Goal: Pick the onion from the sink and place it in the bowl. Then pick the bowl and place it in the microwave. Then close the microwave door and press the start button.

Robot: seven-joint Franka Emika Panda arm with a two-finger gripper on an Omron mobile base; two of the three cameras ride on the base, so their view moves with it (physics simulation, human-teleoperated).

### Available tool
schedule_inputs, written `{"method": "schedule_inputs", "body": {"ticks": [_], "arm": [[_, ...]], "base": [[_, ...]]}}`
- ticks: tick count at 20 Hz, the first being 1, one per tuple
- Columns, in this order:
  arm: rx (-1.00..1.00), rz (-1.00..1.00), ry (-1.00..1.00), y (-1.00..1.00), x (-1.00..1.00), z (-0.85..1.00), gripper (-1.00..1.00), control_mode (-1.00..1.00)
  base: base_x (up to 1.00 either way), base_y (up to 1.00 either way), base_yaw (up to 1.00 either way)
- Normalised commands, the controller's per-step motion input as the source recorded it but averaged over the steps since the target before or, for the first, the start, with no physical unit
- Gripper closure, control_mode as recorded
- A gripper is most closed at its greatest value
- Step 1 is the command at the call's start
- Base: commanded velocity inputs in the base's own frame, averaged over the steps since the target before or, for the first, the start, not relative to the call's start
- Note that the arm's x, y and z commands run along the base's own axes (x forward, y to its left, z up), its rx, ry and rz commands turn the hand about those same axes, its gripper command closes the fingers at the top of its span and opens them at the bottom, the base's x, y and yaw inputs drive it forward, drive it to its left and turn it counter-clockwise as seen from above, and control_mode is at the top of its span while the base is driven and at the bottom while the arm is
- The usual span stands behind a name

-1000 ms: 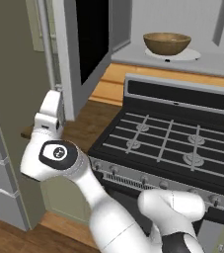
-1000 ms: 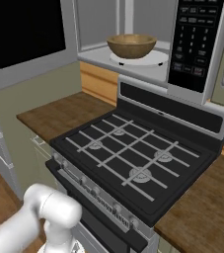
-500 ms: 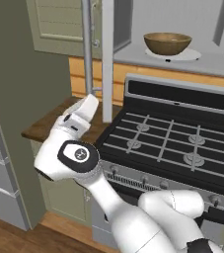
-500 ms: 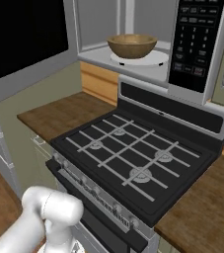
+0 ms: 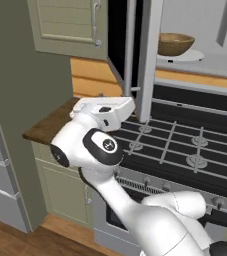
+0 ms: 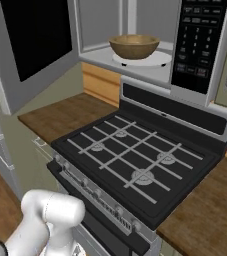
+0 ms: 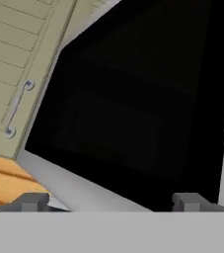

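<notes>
Fingers [image 7: 111, 201] spread wide, empty, tips low in the hand view and aimed at the black glass of the microwave door [image 7: 133, 108]. Hand tucked just behind the lower edge of that door, which stands partly swung, edge-on in the left base view.

Bowl [image 6: 134, 46] already seated on the white turntable plate [image 6: 157, 59] inside the microwave [image 6: 105, 22]; onion not discernible from here, presumably down inside the bowl. Step in hand, by judgement: pushing the door closed.

Risks from here:
- Push landing on the glass rather than the frame, fingers skidding across the smooth pane and losing contact before the door swings to.
- Open fingers straddling or catching the door's lower edge, dragging it instead of pushing.
- Door left short of latched, so that the start button does nothing.
- Elbow sweeping low over the stove [image 6: 135, 160] and the wooden bench [image 6: 67, 112] beside it, knocking the stove's front knobs.
- Wrong key struck on the dark control panel [image 6: 199, 45].

Writing: pale marks on the control panel keys, too small to read. No brand or label legible anywhere.
</notes>
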Motion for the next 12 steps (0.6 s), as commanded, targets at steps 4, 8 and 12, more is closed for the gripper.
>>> {"method": "schedule_inputs", "body": {"ticks": [4,8,12], "arm": [[0.41,0.11,0.01,-1.0,0.0,0.62,-1.0,-1.0],[0.28,0.06,0.13,-1.0,0.11,0.4,-1.0,-1.0],[0.13,0.0,0.11,-1.0,0.36,0.13,-1.0,-1.0]], "base": [[0.0,0.0,0.0],[0.0,0.0,0.0],[0.0,0.0,0.0]]}}
